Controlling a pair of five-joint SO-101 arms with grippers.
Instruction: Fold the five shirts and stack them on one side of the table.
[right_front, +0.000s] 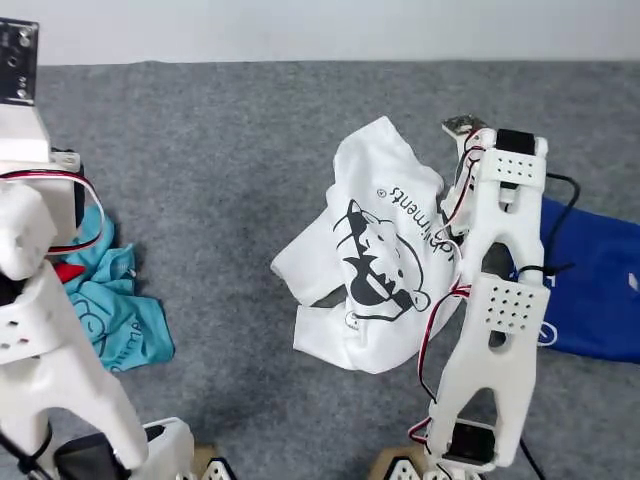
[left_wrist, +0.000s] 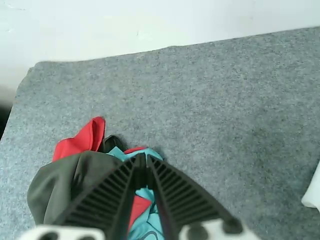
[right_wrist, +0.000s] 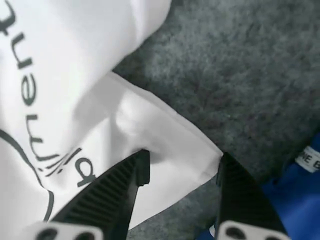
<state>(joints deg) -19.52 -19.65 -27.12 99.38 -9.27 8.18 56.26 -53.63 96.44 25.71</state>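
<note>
Right hand (right_wrist: 183, 166) open (jaws wide apart), straddling the white shirt (right_wrist: 90, 60) at its corner; left hand (left_wrist: 144, 162) closed above heaped shirts (left_wrist: 75, 170).

Your blue shirt (right_front: 600, 290) runs off the high view's edge, and the right arm (right_front: 500, 300) covers its inner side and one border of the white shirt (right_front: 370, 260) — you can't see whether the two touch. The left arm (right_front: 40, 330) hides part of the teal shirt (right_front: 120, 320), and the left gripper (left_wrist: 146, 162) blocks much of the red shirt (left_wrist: 82, 140) and dark shirt (left_wrist: 60, 185) beneath it.
</note>
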